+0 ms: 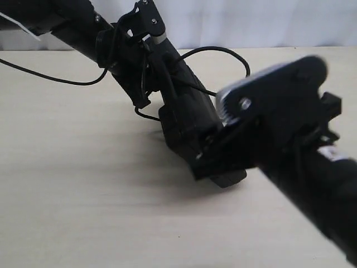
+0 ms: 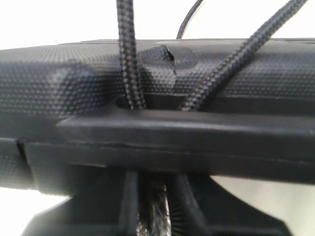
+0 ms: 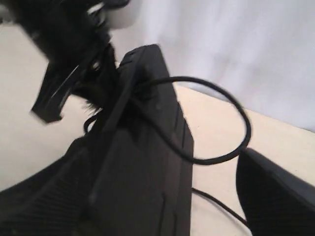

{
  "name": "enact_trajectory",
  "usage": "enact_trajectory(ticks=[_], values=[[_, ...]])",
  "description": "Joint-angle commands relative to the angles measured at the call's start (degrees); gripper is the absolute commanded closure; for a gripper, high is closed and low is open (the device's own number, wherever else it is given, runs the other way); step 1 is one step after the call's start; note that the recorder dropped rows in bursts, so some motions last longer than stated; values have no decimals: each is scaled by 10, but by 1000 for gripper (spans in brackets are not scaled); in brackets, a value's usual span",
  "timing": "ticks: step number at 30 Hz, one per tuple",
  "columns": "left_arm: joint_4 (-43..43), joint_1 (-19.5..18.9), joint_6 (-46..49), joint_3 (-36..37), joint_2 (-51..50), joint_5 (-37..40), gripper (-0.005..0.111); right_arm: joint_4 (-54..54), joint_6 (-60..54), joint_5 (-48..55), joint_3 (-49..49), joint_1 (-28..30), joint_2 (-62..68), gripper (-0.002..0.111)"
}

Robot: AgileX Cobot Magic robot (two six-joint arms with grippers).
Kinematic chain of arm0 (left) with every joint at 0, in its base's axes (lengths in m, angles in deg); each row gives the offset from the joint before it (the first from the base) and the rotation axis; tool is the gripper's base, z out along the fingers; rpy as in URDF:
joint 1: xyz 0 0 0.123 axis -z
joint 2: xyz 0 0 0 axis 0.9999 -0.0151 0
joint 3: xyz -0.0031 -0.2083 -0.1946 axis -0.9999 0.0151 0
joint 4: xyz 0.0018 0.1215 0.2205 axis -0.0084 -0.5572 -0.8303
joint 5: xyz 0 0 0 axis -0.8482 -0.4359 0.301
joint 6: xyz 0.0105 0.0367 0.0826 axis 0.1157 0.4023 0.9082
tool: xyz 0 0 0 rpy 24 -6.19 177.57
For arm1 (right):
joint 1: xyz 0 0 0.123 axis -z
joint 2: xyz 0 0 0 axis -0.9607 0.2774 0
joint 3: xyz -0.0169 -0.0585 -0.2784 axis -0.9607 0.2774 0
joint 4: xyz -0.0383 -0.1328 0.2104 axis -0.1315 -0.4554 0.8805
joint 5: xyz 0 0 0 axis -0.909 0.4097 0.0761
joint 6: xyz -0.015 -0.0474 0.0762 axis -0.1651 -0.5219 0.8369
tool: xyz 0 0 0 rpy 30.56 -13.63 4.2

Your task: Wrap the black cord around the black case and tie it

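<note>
— Where are we, a home or a workshop?
— We take it for a robotics lab. A black left arm (image 1: 72, 28) and a black right arm (image 1: 329, 190), trailing a thin cable (image 1: 56, 80), reach over a pale wood-grain table (image 1: 83, 195).
— And behind it?
— We see a plain white backdrop (image 1: 251, 22) along the table's far edge, like a screened test bench.

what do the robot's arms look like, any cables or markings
Both are black. The left arm has a silver ring and a thin black cable trailing off; the right arm has a grey plate with a screw and a white label.
</note>
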Motion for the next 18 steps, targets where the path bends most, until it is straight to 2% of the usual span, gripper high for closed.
enact_trajectory(ticks=[1,3,5,11,16,18], values=[[7,1,0,-4,3,-5,107,56,-88,136,-56,164,-43,42],[7,1,0,-4,3,-5,107,97,-165,219,-86,251,-38,43],[7,1,0,-4,3,-5,107,97,-170,302,-107,351,-12,43],[7,1,0,-4,3,-5,107,97,-181,410,-145,462,82,43],[7,1,0,-4,3,-5,107,97,-148,643,-175,537,125,43],[7,1,0,-4,3,-5,107,29,-89,737,-197,558,133,43]])
